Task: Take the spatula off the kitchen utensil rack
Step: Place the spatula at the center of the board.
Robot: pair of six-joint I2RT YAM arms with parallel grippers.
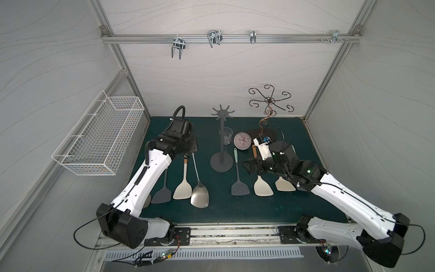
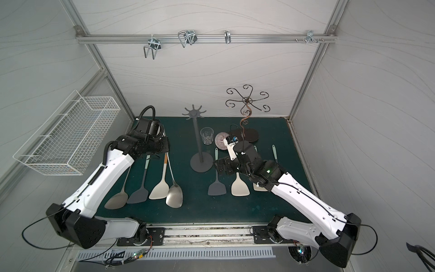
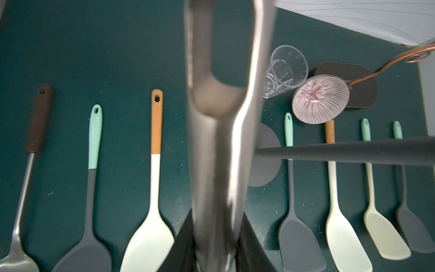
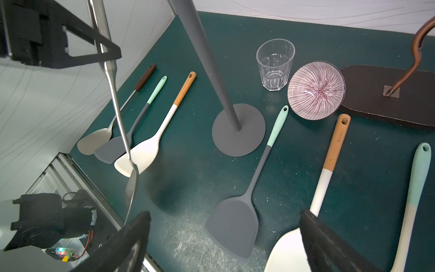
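Already off the hooks, steel spatula (image 4: 117, 106) hangs blade-down, axis steep, handle pinched in left gripper (image 4: 104, 53), left of kitchen utensil rack (image 1: 217, 164); right gripper (image 1: 250, 166), wide & empty, sits right of rack base.

On my left wrist feed the steel spatula (image 3: 219, 141) is a close blur running off both edges, and the pole of the kitchen utensil rack (image 3: 353, 153) leaves frame before its crown.
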